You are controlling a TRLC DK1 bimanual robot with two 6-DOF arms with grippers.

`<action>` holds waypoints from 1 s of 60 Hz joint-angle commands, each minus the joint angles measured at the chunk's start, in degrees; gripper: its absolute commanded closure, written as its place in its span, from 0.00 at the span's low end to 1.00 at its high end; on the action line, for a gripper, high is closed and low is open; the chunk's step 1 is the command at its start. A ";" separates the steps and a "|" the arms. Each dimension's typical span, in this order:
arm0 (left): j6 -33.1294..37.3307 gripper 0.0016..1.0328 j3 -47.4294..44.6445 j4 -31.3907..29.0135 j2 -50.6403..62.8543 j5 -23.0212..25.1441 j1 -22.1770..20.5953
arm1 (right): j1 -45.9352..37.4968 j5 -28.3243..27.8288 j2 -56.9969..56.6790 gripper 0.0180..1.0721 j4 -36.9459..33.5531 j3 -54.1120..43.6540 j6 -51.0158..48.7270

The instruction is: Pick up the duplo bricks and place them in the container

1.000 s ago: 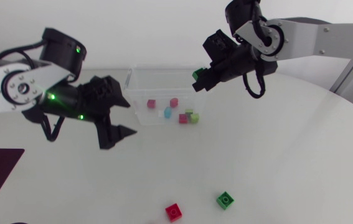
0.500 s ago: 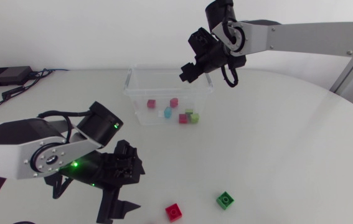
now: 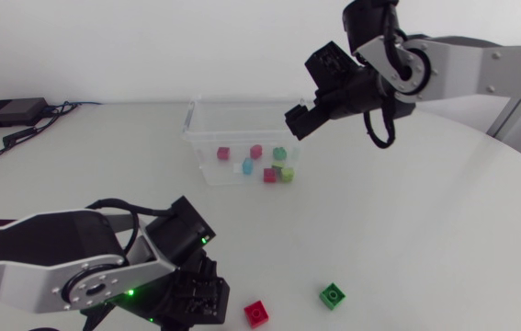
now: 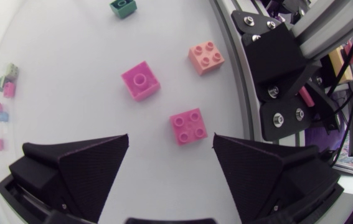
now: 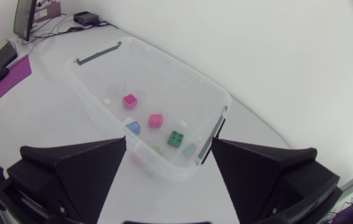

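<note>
Starting at the left gripper [image 4: 170, 138]: fingers spread wide, clamped on nothing, hanging low over the table [image 4: 70, 56] close to its edge. Just ahead, lined up with the gap between the fingers but touching neither, a pink four-stud brick [image 4: 188, 126]. Further out from there, a magenta brick lying upside down. Off to the side by the table edge, a peach four-stud brick [image 4: 206, 57]. Furthest out, a green brick [image 4: 122, 6]. All four flat on the table, the pink and peach ones studs up, the magenta and green ones upside down, none touching. Hard to see the left fingers from the head view, mostly tucked under the arm down at the near side.

Over to the right gripper [image 5: 169, 141]: also spread wide and empty, up in the air over the clear container [image 5: 89, 59]. From the head view, parked above one far corner of the tub. From the wrist view, looking down into it between the fingers.

Inside, loose on the floor and mostly bunched toward one end:
- dark green brick [image 5: 176, 139], pretty much in line with the gap between the fingers
- paler pink brick [image 5: 155, 121] just beside that
- light blue brick [image 5: 132, 128] next along
- bright pink brick [image 5: 129, 100] a bit further in
- a few more pale ones against the near wall, colours too washed out to call

Container well apart from the loose bricks by the left gripper.
</note>
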 commanded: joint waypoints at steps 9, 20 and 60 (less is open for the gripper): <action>-7.16 0.12 -0.98 1.34 5.61 -4.26 -4.16 | 0.16 0.35 -9.29 0.05 2.56 -15.50 -2.24; -10.23 0.16 0.43 2.92 8.78 -5.85 -5.66 | -0.28 0.35 -13.95 0.05 3.35 -24.37 -3.38; -11.99 0.68 1.05 6.44 7.11 -5.76 -4.34 | 4.82 -4.49 -26.78 0.05 -18.36 -36.15 -3.47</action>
